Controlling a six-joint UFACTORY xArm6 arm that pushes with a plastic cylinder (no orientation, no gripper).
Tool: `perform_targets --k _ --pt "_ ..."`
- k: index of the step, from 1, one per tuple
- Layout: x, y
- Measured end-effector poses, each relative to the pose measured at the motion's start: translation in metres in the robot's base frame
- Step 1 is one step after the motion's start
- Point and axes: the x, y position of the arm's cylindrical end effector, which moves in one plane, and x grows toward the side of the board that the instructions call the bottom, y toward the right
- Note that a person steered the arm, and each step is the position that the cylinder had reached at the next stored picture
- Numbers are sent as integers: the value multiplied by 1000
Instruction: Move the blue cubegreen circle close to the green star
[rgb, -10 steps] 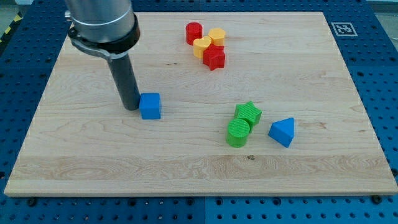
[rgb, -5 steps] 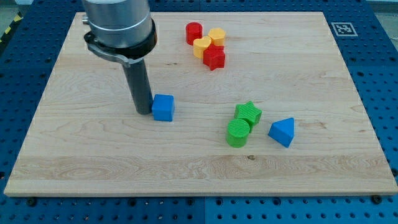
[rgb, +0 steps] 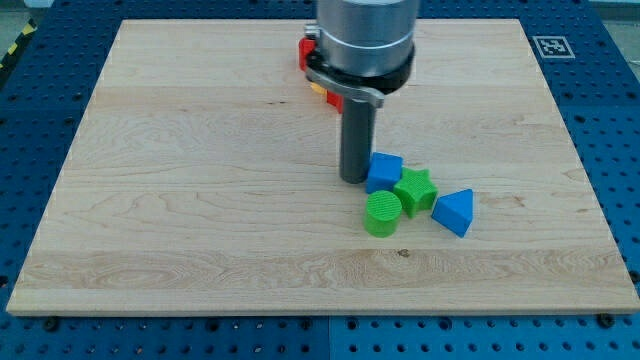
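The blue cube (rgb: 384, 172) is a small, matte, solid-blue block with crisp edges, its top face lighter than the shaded side that faces the view's bottom. It sits flat on the wooden bench (rgb: 200, 200), a little to the view's right of centre, turned slightly so that one corner points toward the view's lower right; being a cube, it has no long axis to speak of. My tip (rgb: 353, 179) stands on the bench against the cube's left side, touching it or very nearly so, with the dark rod rising straight up into the grey arm housing. The cube's lower right edge touches the green star (rgb: 414, 190), which lies flat just beside it. The green circle (rgb: 382, 213), a ribbed round block, sits at the star's lower left, touching it and just below the cube. A blue triangular block (rgb: 454, 211) lies just to the right of the star, apart from the cube. Near the view's top, the arm hides most of a cluster of blocks; only parts of two red blocks (rgb: 302, 52) and a sliver of yellow show. The arm carries no fingers, only the rod, which holds nothing.
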Motion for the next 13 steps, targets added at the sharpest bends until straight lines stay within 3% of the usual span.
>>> perform_targets --k 2,6,7,13 --pt "0 16" --pt "47 -51" --pt "64 -45" --pt "59 5"
